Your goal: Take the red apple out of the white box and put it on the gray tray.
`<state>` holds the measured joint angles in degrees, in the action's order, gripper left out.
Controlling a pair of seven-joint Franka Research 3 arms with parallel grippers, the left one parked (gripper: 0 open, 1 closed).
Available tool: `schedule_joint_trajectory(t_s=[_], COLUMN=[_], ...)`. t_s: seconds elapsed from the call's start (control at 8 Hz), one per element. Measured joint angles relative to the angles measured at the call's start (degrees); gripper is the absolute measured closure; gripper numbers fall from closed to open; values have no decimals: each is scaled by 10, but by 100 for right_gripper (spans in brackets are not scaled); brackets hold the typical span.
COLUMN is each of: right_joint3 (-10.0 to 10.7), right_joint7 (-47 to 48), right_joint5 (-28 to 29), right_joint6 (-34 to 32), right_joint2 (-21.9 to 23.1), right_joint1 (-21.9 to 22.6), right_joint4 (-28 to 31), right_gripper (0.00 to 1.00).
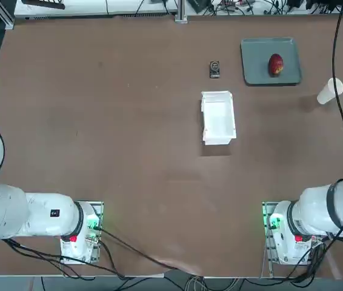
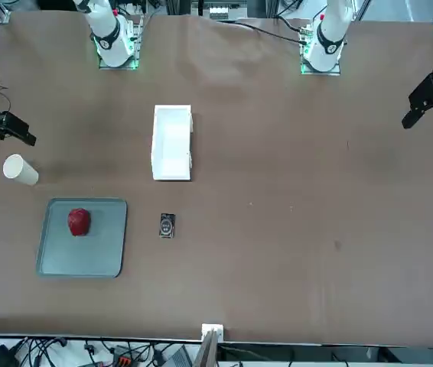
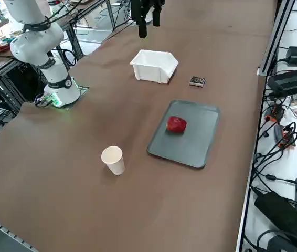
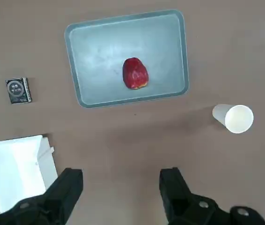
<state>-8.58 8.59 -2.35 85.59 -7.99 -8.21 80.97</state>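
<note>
Apple: red apple [image 1: 276,65] lies on gray tray [image 1: 253,68], near tray's middle.
Tray: far right part of worktop [image 1: 111,121].
Box: white box [image 1: 218,117] mid-worktop, nothing inside.
Gripper: right gripper [image 4: 121,190] raised above worktop, jaws spread apart, holding nothing.
Cup: paper cup [image 1: 329,91] lies near right edge.

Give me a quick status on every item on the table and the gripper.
red apple: resting on the gray tray, not held
gray tray: flat on the table, holding only the apple
white box: empty
paper cup: upright beside the tray
small black object: lying flat
right gripper: open, empty, raised above the table
</note>
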Motion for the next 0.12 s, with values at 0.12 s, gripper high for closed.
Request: schedule_joint_trajectory(t_s=[0.12], right_joint3=[0], right_joint7=[0], right_joint5=[0], right_joint6=[0], right_joint2=[0], right_joint1=[0], right_joint4=[0], right_gripper=[0])
